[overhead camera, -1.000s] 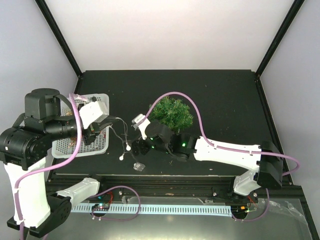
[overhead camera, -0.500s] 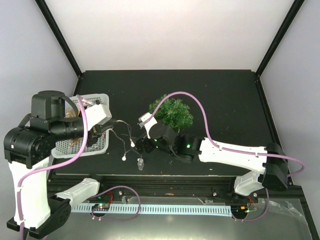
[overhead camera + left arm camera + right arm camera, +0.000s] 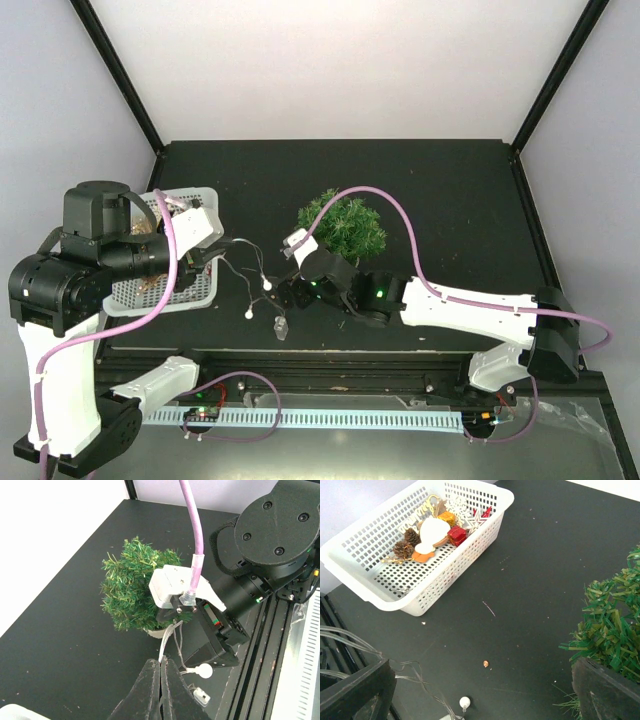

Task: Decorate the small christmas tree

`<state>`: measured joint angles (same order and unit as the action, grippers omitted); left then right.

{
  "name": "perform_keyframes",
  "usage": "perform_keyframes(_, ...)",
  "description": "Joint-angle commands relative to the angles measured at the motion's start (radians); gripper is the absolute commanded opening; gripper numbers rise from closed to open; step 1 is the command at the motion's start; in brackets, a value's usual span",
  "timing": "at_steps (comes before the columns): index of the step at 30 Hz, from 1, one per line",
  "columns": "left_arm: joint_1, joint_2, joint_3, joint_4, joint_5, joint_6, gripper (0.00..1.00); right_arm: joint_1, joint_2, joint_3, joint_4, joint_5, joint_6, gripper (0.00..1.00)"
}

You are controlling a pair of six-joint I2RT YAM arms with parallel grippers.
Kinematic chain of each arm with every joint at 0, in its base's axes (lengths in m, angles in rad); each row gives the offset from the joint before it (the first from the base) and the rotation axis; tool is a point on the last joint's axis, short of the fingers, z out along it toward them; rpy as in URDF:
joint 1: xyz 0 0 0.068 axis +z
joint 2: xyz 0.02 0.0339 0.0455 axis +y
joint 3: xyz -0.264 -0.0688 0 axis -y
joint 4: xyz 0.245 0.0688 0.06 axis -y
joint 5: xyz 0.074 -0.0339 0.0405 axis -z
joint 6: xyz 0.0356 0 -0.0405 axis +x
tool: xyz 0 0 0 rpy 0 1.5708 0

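The small christmas tree stands mid-table in a cream pot, with bare green branches. My left gripper is shut on thin wires of a string of lights. The wires run from its fingertips toward the right arm's wrist. A white bulb hangs on the strand, a second bulb lies lower, and a small clear clip rests on the table. My right gripper stands open just left of the tree. Its jaws are wide apart, with wires crossing its left finger.
A white mesh basket sits at the left, partly under my left arm. It holds several ornaments, among them pine cones, a red gift and a white piece. A tiny brown crumb lies on the mat. The table's front rail is close by.
My left gripper has swung a little right with the wires, lifting the upper bulb. My right gripper has slid slightly right toward the tree and stays open.
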<state>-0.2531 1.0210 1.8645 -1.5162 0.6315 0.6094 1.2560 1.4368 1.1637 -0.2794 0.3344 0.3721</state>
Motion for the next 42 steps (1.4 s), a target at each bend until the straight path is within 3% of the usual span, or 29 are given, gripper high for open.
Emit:
perform_keyframes(1,-0.006,0.001,0.003,0.022,-0.008,0.003,0.02,0.006,-0.038,-0.012,-0.001,-0.034,-0.001,0.97)
perform_keyframes(10,-0.006,-0.001,-0.014,0.032,-0.012,-0.002,0.02,0.011,-0.028,-0.018,0.032,-0.117,-0.010,0.96)
perform_keyframes(32,-0.006,-0.018,-0.051,0.022,0.048,-0.016,0.02,0.021,0.103,0.021,0.177,-0.108,0.040,0.95)
perform_keyframes(37,-0.006,-0.019,-0.040,0.005,0.080,-0.018,0.02,0.020,0.147,0.038,0.219,-0.089,0.051,0.88)
perform_keyframes(42,-0.006,-0.011,-0.022,-0.023,0.121,-0.012,0.02,0.021,0.179,0.028,0.288,-0.075,0.059,0.73)
